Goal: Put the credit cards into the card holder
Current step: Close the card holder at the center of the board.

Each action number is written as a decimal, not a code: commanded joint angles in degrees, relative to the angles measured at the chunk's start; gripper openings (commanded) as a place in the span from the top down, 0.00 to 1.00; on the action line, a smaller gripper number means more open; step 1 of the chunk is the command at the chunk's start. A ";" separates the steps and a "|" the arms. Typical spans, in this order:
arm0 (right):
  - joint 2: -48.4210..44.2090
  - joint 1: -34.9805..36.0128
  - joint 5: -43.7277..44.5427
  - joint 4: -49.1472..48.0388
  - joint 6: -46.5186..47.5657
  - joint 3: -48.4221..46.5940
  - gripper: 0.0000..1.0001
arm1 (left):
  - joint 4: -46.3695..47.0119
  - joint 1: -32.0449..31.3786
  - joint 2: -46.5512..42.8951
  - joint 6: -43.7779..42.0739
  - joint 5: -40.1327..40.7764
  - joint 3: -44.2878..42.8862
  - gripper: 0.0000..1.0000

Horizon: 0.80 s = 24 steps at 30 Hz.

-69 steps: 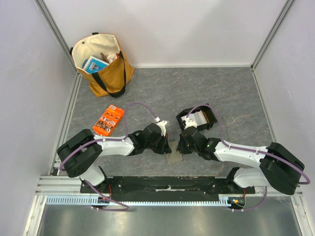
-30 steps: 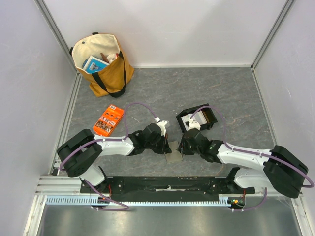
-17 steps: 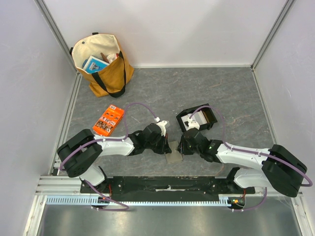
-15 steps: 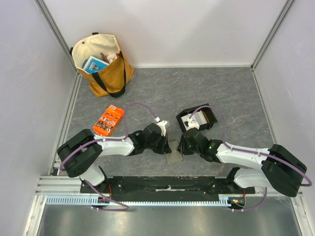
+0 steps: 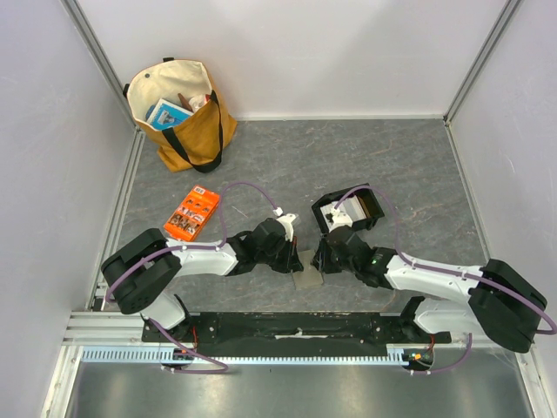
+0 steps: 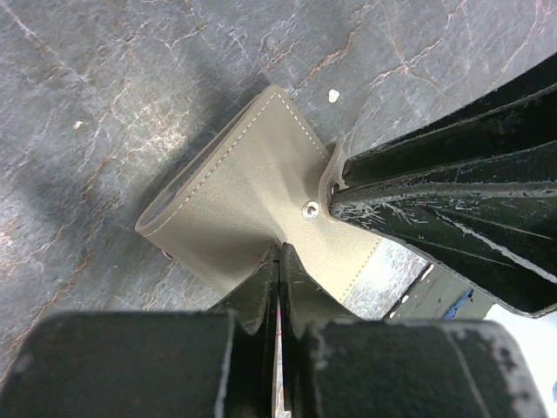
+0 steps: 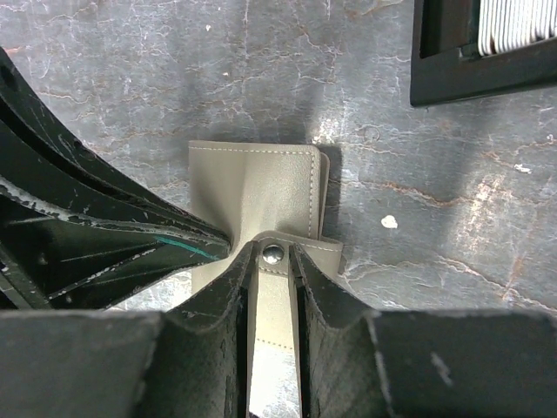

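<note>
Tan tote bag (image 5: 178, 113) far left, orange packet (image 5: 191, 214) nearer, left gripper (image 6: 278, 257) clenched on 1 edge of the olive-grey card holder (image 6: 248, 200) lying on the table (image 5: 392, 157), right gripper (image 7: 272, 261) part open over its snap flap, credit cards (image 7: 522, 26) stacked in the black tray (image 7: 452, 83) beyond.

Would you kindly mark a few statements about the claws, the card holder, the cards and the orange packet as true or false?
1. The left claw and the right claw both grip the card holder. False: the right claw is part open over its snap flap.
2. The credit cards lie in the black tray. True.
3. The orange packet sits inside the tote bag. False: it lies on the table, apart from the bag.
4. The left claw is wide open. False: it is shut on the holder's edge.
</note>
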<state>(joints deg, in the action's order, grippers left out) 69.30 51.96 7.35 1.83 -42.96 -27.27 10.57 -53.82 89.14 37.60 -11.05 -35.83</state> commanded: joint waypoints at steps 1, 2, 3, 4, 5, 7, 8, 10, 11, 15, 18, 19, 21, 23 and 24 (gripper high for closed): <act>0.57 0.07 0.20 0.37 0.86 -2.44 0.73 | -5.91 -0.58 2.17 -2.36 1.38 0.68 0.98; 1.01 0.07 0.20 0.46 0.77 -2.44 0.74 | -5.91 -0.58 2.26 -2.36 1.38 0.68 0.98; 1.54 0.07 0.20 0.11 0.86 -2.35 0.74 | -5.91 -0.58 2.18 -2.36 1.38 0.68 0.98; 2.15 0.07 0.12 0.02 0.77 -2.35 0.74 | -5.91 -0.58 2.09 -2.36 1.29 0.77 0.98; 2.59 0.07 0.20 -0.15 0.86 -2.35 0.74 | -5.91 -0.58 2.09 -2.36 1.29 0.77 0.98; 3.21 0.07 0.03 -0.77 1.04 -2.35 0.74 | -5.91 -0.58 1.91 -2.36 1.47 0.94 0.98; 3.30 0.07 0.03 -0.86 1.21 -2.44 0.74 | -5.91 -0.58 1.91 -2.45 1.38 0.94 0.98; 3.82 0.07 -0.23 -0.77 1.65 -2.79 0.74 | -5.91 -0.58 1.91 -2.45 1.38 0.94 0.98; 3.91 0.07 -0.24 -0.94 1.74 -2.88 0.75 | -5.91 -0.58 1.91 -2.36 1.38 0.94 0.98; 4.70 0.07 -1.55 -0.95 2.44 -2.97 0.75 | -6.00 -0.58 1.91 -2.36 1.38 0.77 0.98; 5.06 0.07 -3.22 -0.86 2.79 -2.97 0.76 | -6.09 -0.49 1.91 -2.45 1.47 0.59 0.98; 5.15 0.07 -3.75 -0.77 3.05 -2.97 0.76 | -6.09 -0.58 1.82 -2.54 1.56 0.59 0.98; 4.80 0.07 -4.45 -0.25 3.50 -2.97 0.78 | -6.09 -0.58 2.00 -2.54 1.56 0.42 0.98; 4.36 0.07 -5.07 0.37 4.02 -2.88 0.78 | -6.09 -0.58 2.09 -2.45 1.64 0.33 0.98; 4.01 0.07 -5.24 0.72 4.20 -2.88 0.78 | -6.17 -0.58 2.17 -2.54 1.56 0.24 0.98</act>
<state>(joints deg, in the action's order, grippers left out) 73.43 51.90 5.56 1.69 -40.40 -28.99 10.55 -53.87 89.14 37.60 -11.03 -35.86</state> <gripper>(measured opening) 0.225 0.023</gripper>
